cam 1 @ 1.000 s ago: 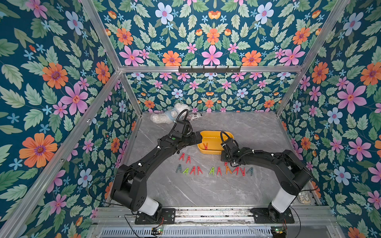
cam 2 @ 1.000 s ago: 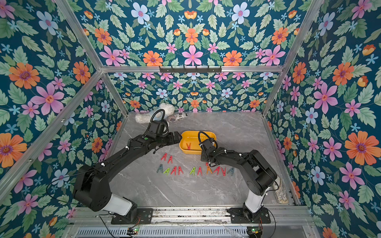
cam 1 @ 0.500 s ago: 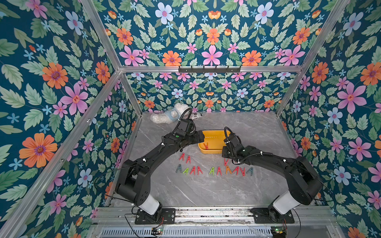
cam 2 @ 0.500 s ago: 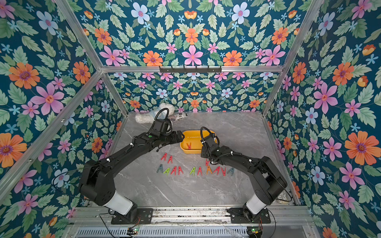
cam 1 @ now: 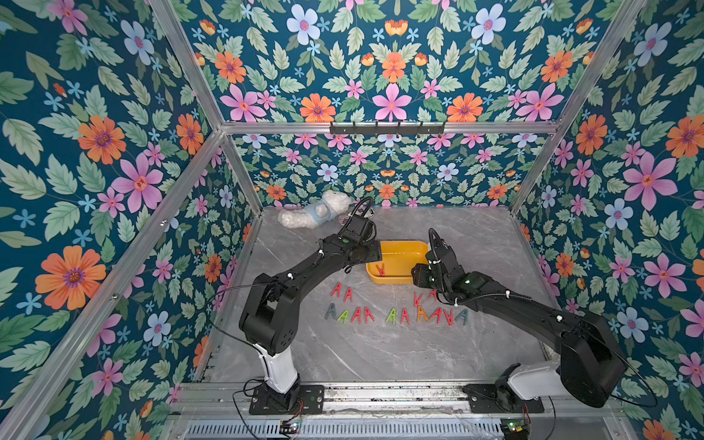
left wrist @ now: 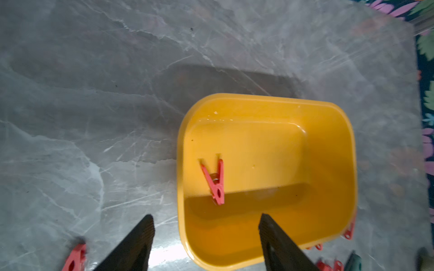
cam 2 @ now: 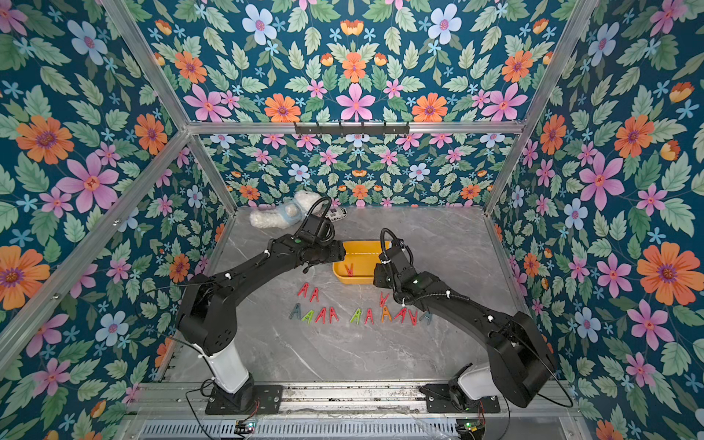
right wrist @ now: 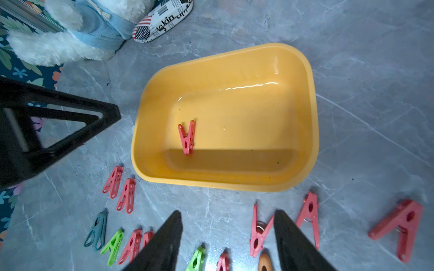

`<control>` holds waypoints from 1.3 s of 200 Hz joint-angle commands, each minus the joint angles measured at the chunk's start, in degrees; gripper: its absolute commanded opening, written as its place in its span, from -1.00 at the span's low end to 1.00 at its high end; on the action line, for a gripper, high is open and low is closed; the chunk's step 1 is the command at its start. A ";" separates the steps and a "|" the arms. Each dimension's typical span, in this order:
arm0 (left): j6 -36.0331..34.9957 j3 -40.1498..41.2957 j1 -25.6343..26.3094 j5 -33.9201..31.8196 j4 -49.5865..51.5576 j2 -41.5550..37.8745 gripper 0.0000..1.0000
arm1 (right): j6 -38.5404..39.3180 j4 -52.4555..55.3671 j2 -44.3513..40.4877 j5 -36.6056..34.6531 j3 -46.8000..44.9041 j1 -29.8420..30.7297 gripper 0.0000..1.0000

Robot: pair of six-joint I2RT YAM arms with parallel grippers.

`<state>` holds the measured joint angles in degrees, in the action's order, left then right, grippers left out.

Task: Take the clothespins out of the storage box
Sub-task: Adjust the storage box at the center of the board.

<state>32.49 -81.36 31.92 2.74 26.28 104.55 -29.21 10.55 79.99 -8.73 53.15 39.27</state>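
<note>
Opens on the grey marble table (cam 1: 381, 362), yellow storage box (cam 1: 396, 280) sitting mid-table. Finds the left gripper (left wrist: 205, 215) above the box's rim, jaws spread wide, gripping nothing. Catches the right gripper (right wrist: 227, 211) just outside the box, jaws parted, empty too. Spots one red clothespin (left wrist: 215, 181) flat on the box floor, a row of clothespins (cam 1: 392, 316) out front on the table.

Black arms (cam 1: 301, 272) with white bases (cam 1: 278, 365), looped cables (cam 1: 430, 234), wedge-shaped pincer fingers (left wrist: 131, 248).
</note>
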 commanded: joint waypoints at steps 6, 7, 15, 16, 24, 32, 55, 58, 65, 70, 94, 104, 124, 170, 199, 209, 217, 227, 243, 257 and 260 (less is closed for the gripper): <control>-1.89 -1.05 -0.80 -2.18 1.74 2.61 0.36 | 0.45 -2.34 -1.18 0.97 0.56 -0.32 0.67; -1.94 -1.06 -0.80 -2.16 1.70 2.77 0.35 | 0.46 -2.40 -1.21 0.98 0.56 -0.32 0.69; -2.17 -1.53 -0.96 -1.87 1.41 3.83 0.30 | 0.62 -2.85 -1.31 1.08 0.71 -0.42 0.81; -2.17 -1.57 -0.97 -1.87 1.40 3.83 0.29 | 0.64 -2.96 -1.32 1.08 0.72 -0.42 0.83; -2.31 -2.31 -1.04 -1.94 1.60 5.01 0.24 | 0.73 -3.06 -1.32 1.09 0.90 -0.42 0.93; -2.32 -2.97 -1.07 -2.04 2.07 6.16 0.22 | 0.87 -3.11 -1.32 1.09 1.23 -0.45 0.98; -2.29 -3.75 -1.16 -1.78 1.90 8.28 0.07 | 0.91 -3.37 -1.30 1.09 1.79 -0.48 0.99; -2.28 -3.80 -1.16 -1.72 1.78 8.52 0.07 | 0.91 -3.42 -1.40 1.09 1.79 -0.44 0.99; -2.26 -3.96 -1.16 -1.69 1.59 9.09 0.06 | 0.91 -3.65 -1.47 1.13 1.79 -0.44 0.99; -2.27 -4.12 -1.17 -1.60 1.52 9.48 0.05 | 0.91 -3.76 -1.50 1.09 1.79 -0.50 0.99; -2.30 -5.28 -1.20 -1.33 1.84 11.51 -0.10 | 0.74 -4.13 -1.50 1.09 1.54 -0.56 0.99; -2.30 -5.45 -1.22 -1.49 1.92 12.02 -0.16 | 0.65 -4.17 -1.50 1.13 1.27 -0.52 0.99; -2.26 -5.79 -1.16 -2.13 2.61 12.86 -0.26 | 0.65 -4.39 -1.74 0.70 0.76 -0.54 0.99; -1.23 -7.15 -1.16 -2.20 3.74 14.07 -0.52 | 0.04 -5.69 -2.29 0.74 -0.65 -0.96 0.99; -0.04 -9.24 -1.16 -1.96 6.15 15.05 -0.84 | -0.23 -6.33 -2.38 0.93 -1.25 -1.12 0.98; 0.48 -10.17 -1.16 -2.12 7.50 15.15 -0.93 | -0.40 -6.49 -2.51 0.95 -1.41 -1.11 0.99; 0.79 -10.86 -1.25 -2.43 8.62 15.15 -1.00 | -0.40 -6.74 -2.64 0.91 -1.68 -1.05 0.99; 1.20 -11.95 -1.33 -2.33 10.24 15.15 -1.00 | -0.56 -6.88 -2.88 0.91 -1.96 -1.14 0.99; 2.56 -13.49 -1.88 -0.64 13.08 14.89 -1.00 | -0.71 -7.33 -3.16 0.91 -2.30 -1.36 0.99; 4.56 -13.87 -2.74 2.80 14.18 14.34 -1.00 | -0.85 -7.68 -3.39 1.01 -2.58 -1.34 0.99; 5.03 -13.76 -3.08 3.98 14.30 14.21 -1.00 | -0.88 -7.73 -3.43 1.00 -2.65 -1.38 0.99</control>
<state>33.47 -94.45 30.15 1.89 36.01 119.68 -29.04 4.75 77.12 -7.49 50.81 37.98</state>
